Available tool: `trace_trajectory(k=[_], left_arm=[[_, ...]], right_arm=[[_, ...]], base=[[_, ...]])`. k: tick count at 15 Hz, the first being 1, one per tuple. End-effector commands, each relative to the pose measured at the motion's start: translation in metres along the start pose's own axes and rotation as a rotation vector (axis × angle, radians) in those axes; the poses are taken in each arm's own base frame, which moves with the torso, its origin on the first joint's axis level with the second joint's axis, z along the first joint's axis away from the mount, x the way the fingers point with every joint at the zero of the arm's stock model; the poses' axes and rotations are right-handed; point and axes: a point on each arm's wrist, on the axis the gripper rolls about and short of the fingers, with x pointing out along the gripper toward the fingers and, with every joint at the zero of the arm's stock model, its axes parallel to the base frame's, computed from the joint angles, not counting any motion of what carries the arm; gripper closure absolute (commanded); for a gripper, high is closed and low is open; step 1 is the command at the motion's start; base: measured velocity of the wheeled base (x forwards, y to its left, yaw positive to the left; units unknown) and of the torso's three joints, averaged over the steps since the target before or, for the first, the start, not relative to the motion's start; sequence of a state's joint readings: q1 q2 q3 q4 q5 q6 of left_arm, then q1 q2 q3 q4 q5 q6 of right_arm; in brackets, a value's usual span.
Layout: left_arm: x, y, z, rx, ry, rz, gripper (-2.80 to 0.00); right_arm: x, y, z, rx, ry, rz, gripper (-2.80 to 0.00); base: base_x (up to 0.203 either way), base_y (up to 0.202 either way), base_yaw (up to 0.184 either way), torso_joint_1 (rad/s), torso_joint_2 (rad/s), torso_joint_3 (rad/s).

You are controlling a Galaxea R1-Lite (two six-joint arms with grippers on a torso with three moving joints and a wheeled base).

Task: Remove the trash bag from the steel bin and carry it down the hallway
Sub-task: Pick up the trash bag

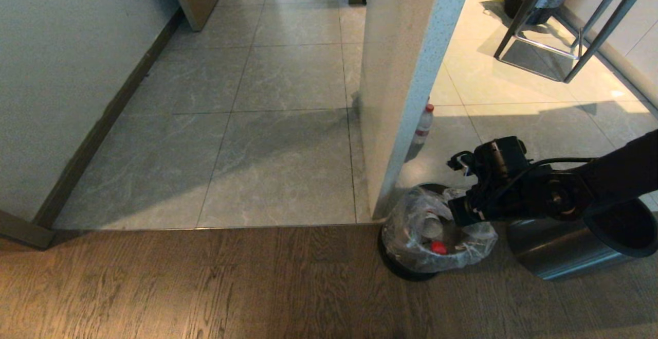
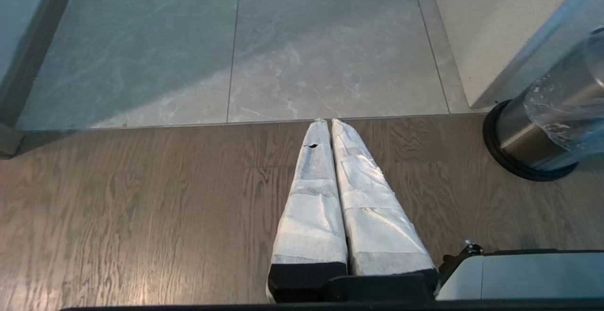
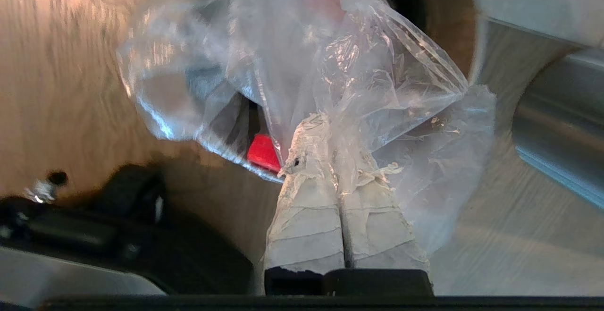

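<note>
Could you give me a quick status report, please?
Right gripper shut on clear crinkly plastic trash bag, at round steel bin. Left gripper shut, empty, over wood floor. White pillar beside the bin.

the thin crinkly clear plastic trash bag [image 1: 437, 231] shows a red bottle cap [image 1: 438, 248] through its skin. the round brushed silver steel bin [image 2: 533, 141] has a black base ring. grey-beige marbled glossy tiles [image 1: 288, 159] meet brown wood-grain planks [image 1: 205, 282]. white tape wraps the fingers [image 2: 311, 197] of the left gripper [image 2: 329, 124]. the upright clear bottle [image 1: 423, 124] has a red cap.
</note>
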State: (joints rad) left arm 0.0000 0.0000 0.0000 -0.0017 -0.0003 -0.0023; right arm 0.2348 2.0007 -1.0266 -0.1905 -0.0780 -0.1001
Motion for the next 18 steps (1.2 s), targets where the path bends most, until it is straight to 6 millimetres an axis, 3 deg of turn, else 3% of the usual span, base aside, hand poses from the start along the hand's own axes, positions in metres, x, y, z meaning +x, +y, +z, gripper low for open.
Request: trace_trajectory(k=[1, 2, 6, 9, 11, 18], left_arm=[[0.000, 0.000, 0.000, -0.001, 0.000, 0.000, 0.00], [0.000, 0.000, 0.000, -0.001, 0.000, 0.000, 0.00], [0.000, 0.000, 0.000, -0.001, 0.000, 0.000, 0.00], [0.000, 0.000, 0.000, -0.001, 0.000, 0.000, 0.00], [0.000, 0.000, 0.000, -0.001, 0.000, 0.000, 0.00], [0.000, 0.000, 0.000, -0.001, 0.000, 0.000, 0.00]], right_arm=[[0.015, 0.008, -0.006, -0.023, 0.016, 0.004, 0.00], [0.024, 0.011, -0.007, -0.030, 0.002, 0.002, -2.80], [0.040, 0.013, -0.010, -0.070, 0.002, -0.007, -2.80], [0.018, 0.010, 0.003, -0.064, -0.053, -0.006, -2.80], [0.013, 0.013, -0.001, -0.110, -0.051, -0.001, -2.80], [0.075, 0.029, -0.012, -0.143, 0.025, 0.020, -2.80]], base=[[0.000, 0.000, 0.000, 0.000, 0.00, 0.000], [0.000, 0.000, 0.000, 0.000, 0.00, 0.000], [0.000, 0.000, 0.000, 0.000, 0.00, 0.000], [0.000, 0.000, 0.000, 0.000, 0.00, 0.000], [0.000, 0.000, 0.000, 0.000, 0.00, 0.000], [0.000, 0.000, 0.000, 0.000, 0.00, 0.000]])
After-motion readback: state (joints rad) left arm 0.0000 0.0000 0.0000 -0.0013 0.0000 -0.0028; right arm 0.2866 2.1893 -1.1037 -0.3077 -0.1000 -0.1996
